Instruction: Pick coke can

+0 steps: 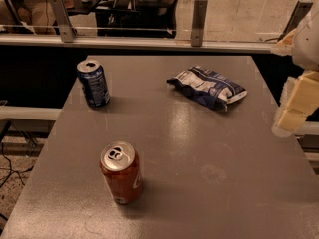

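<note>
The gripper (291,114) hangs at the far right, pointing down.

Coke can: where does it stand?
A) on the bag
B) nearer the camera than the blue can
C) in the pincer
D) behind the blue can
B: the coke can stands upright in front of the blue can, while the pincer hangs by the table's right edge, touching nothing.
</note>
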You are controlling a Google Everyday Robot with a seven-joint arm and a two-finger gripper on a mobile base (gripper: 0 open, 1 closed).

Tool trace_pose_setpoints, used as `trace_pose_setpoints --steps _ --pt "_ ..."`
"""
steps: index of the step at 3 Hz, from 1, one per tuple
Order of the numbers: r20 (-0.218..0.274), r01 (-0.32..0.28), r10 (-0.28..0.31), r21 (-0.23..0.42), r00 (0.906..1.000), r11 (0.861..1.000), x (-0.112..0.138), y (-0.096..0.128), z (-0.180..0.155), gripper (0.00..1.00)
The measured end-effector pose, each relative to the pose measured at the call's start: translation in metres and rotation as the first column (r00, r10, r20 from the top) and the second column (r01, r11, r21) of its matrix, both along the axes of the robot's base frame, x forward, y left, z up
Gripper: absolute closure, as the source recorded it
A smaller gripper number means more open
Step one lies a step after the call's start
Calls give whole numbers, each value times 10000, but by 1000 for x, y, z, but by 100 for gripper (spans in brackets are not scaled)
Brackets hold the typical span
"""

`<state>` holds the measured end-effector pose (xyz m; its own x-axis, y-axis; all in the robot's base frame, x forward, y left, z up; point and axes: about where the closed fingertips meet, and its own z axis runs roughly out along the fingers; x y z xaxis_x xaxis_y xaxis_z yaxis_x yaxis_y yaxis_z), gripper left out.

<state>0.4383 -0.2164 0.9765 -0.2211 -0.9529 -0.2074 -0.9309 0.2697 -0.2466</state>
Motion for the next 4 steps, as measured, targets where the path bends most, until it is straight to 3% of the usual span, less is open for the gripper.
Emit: trace_pose_setpoints --steps 1,3,4 --pt "12 -1 1 5 10000 10000 0 0 0 0" --pt "21 -1026 1030 1012 9947 9896 7 54 -1 0" --pt "117 -2624 2651 1909 9641 9459 -14 117 -18 0"
